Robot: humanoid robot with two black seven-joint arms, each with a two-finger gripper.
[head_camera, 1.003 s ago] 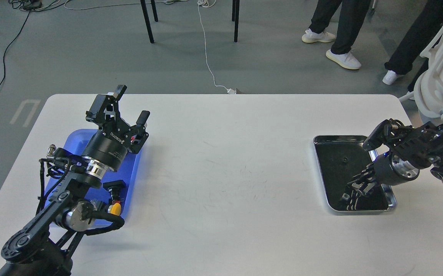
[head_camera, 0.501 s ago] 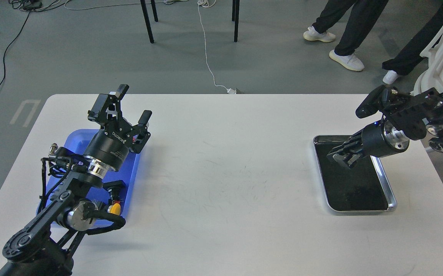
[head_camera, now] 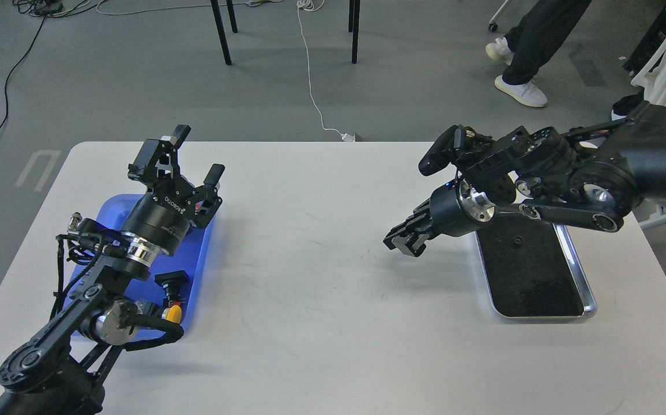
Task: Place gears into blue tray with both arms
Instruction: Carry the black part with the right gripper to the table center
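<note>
The blue tray [head_camera: 201,253] lies at the table's left, largely covered by my left arm. My left gripper [head_camera: 194,154] hangs open above the tray's far end, fingers spread wide and empty. My right gripper [head_camera: 402,242] hovers over bare table just left of the silver tray [head_camera: 589,300], pointing left. Its fingers are drawn together, and any gear between them is too small to make out. One tiny black gear [head_camera: 517,241] lies on the silver tray's black inside, near its far end.
A black switch [head_camera: 171,281] and a yellow-capped switch [head_camera: 175,314] lie in the blue tray's near part. My right arm's links cross above the silver tray's far end. A person's legs and chair legs stand beyond the table.
My right gripper rose from the silver tray's near end and swung left past its rim. The gear that lay there no longer shows. The left arm barely moved.
</note>
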